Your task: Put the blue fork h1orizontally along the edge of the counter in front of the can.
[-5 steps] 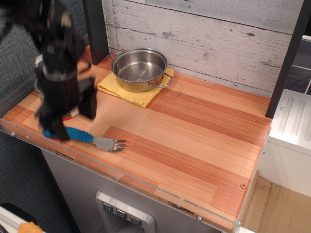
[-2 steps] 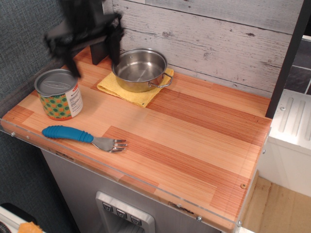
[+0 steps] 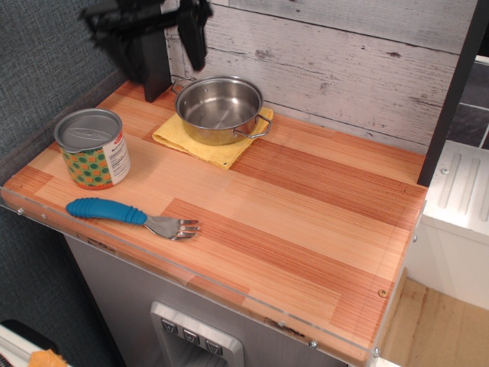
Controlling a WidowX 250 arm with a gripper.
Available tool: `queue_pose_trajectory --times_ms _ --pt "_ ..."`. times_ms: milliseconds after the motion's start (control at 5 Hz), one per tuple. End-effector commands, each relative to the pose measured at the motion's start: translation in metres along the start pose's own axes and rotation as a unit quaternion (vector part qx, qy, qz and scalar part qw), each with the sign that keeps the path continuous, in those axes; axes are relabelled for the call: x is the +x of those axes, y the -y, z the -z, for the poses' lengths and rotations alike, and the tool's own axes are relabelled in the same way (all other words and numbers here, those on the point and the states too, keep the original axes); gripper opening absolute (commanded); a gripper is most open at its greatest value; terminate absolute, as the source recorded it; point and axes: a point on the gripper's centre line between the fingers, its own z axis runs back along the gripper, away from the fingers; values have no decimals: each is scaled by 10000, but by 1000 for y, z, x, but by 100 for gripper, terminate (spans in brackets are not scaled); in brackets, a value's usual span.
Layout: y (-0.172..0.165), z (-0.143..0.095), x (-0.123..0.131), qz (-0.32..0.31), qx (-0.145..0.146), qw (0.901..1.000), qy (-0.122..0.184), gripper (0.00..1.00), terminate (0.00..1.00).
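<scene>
The blue fork (image 3: 126, 215) lies flat on the counter (image 3: 306, 222) along its front edge, handle to the left, grey tines to the right. The can (image 3: 92, 148) with the dotted label stands upright just behind the fork's handle. My gripper (image 3: 162, 46) is black and hangs high at the back left, above the counter and left of the pot. Its two fingers are spread apart and hold nothing. It is far from the fork and the can.
A shiny steel pot (image 3: 219, 108) with handles sits on a yellow cloth (image 3: 200, 142) at the back. A grey plank wall (image 3: 328, 53) stands behind. A dark post (image 3: 150, 53) rises at the back left. A clear plastic strip (image 3: 191, 279) lines the front edge.
My gripper has let go of the fork's handle, risen and moved back to the upper left. The fork stays where it lay. The can is now uncovered.
</scene>
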Motion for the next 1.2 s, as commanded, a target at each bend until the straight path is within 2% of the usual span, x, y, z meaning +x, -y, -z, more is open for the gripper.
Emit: queue_pose_trajectory --times_ms 0,400,600,800,1000 --pt "-4 -39 -44 987 117 9941 -430 100 0" --pt "4 -38 -90 1088 359 9920 -526 100 0" --pt "15 -31 -112 811 199 9965 -105 100 0" --pt "15 -31 -112 811 199 9965 -105 100 0" --pt "15 -31 -112 811 199 9965 -105 100 100"
